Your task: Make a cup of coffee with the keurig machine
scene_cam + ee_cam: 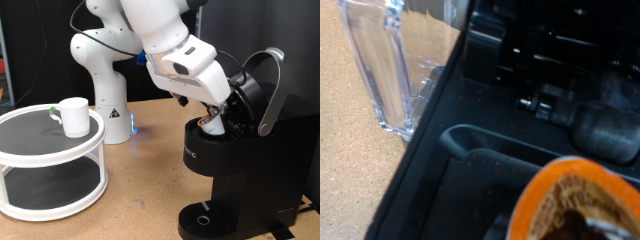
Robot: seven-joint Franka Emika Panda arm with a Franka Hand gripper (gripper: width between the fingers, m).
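The black keurig machine stands at the exterior view's right with its silver-trimmed lid swung up and open. My gripper reaches down into the open pod chamber and is shut on a small pod. In the wrist view the pod's orange-brown top fills the lower corner, just over the black chamber; my fingers do not show there. The white mug stands upright on a round white two-tier stand at the exterior view's left, far from the gripper.
The white robot base stands behind the stand. The machine's round drip base has nothing on it. A clear plastic water tank sits beside the machine on the brown table.
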